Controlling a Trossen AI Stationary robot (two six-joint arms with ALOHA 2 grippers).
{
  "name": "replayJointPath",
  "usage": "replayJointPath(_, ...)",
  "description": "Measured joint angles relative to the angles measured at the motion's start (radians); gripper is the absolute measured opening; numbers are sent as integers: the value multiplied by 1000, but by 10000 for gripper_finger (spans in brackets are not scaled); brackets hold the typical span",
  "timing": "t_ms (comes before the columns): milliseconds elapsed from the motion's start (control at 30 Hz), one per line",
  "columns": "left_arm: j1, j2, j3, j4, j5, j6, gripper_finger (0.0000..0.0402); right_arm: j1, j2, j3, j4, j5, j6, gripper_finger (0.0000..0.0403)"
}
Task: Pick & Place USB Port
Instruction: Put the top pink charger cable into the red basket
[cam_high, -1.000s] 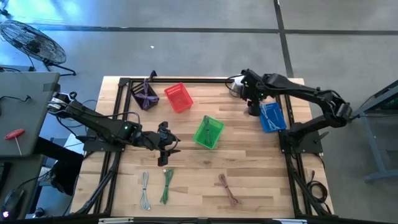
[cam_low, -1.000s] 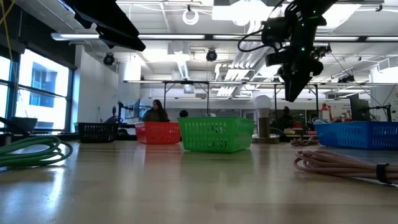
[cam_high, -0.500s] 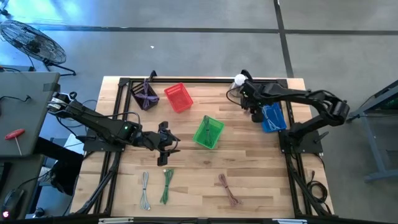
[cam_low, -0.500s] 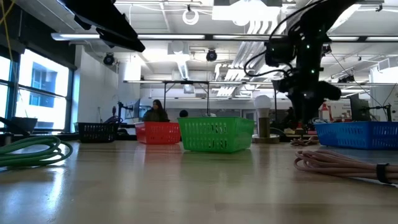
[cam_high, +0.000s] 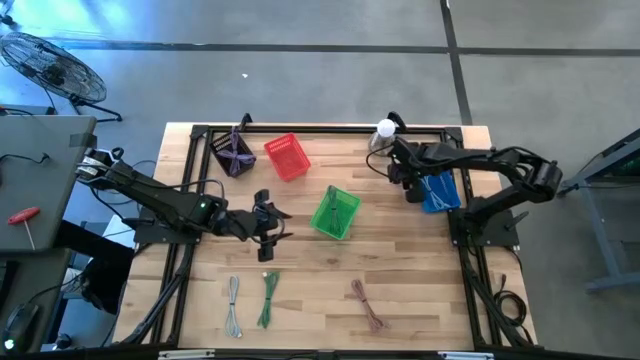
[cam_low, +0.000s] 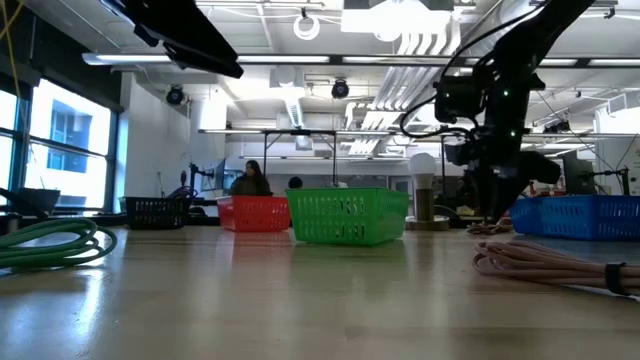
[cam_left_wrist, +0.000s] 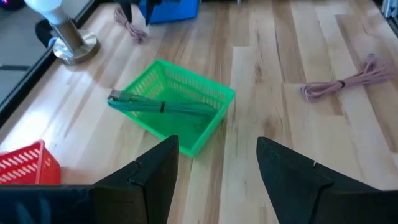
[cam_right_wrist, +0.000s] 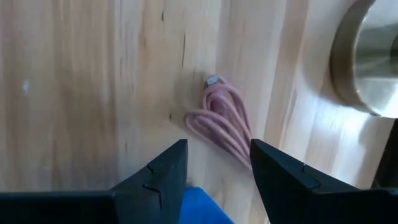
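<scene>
Near the table's far right corner, right gripper (cam_high: 397, 172) points down, fingers (cam_right_wrist: 158, 171) spread apart, nothing between them, over a coiled pink cable (cam_right_wrist: 222, 124) lying on the wood. Cable sits just beside the blue basket (cam_high: 438, 188) and near the lamp base (cam_right_wrist: 367, 59). Left gripper (cam_high: 266, 222) hangs mid-table, fingers (cam_left_wrist: 152, 168) parted and empty, facing the green basket (cam_left_wrist: 180, 115), which holds a green cable (cam_left_wrist: 158, 106). Another pink cable (cam_high: 368, 303), a second green cable (cam_high: 268, 298) and a grey cable (cam_high: 234, 305) lie along the near edge. Red basket (cam_high: 287, 156) sits at the far side.
</scene>
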Motion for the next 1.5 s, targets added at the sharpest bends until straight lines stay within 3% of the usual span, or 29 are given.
replayJointPath(567,0,0,0,36,21,34,211,2,178,4,73,-15,31,160)
replayJointPath(667,0,0,0,34,21,34,211,2,177,26,52,-16,79,130)
replayJointPath(833,0,0,0,29,21,34,211,17,173,64,73,-1,109,31)
replayJointPath(900,0,0,0,28,21,31,211,32,172,70,80,-2,110,12)
replayJointPath(1133,0,0,0,22,25,8,211,124,172,70,114,42,140,6)
replayJointPath(1500,0,0,0,14,22,4,211,302,94,71,105,213,187,2)
